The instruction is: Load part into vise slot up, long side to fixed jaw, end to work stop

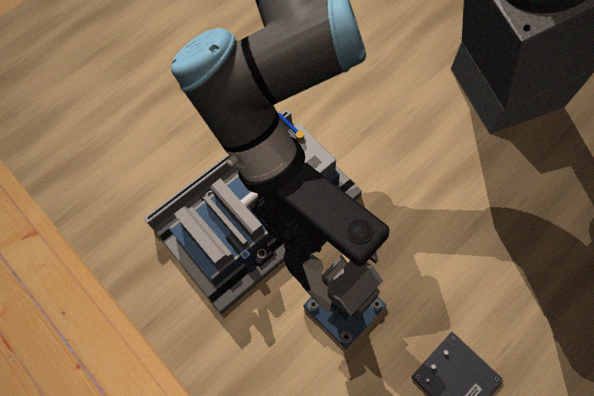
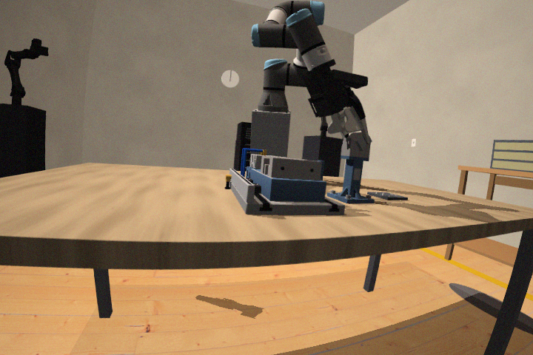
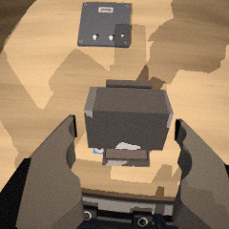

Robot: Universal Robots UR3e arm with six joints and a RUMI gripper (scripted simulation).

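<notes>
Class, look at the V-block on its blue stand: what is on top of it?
The part, a dark grey block, sits on the V-block. Only the V-block's edges show past it in the wrist view; the part covers the faces beneath, so their contact is hidden.

One vise (image 1: 197, 233) (image 2: 296, 188), one block (image 1: 354, 289) (image 3: 128, 129), one infeed plate (image 1: 456, 366) (image 2: 388, 195) (image 3: 104, 24), one wall clock (image 2: 229, 78), two blue-capped screws' worth omittedOne vise (image 1: 197, 233) (image 2: 296, 188), one block (image 1: 354, 289) (image 3: 128, 129), one infeed plate (image 1: 456, 366) (image 2: 388, 195) (image 3: 104, 24), one wall clock (image 2: 229, 78)
</notes>
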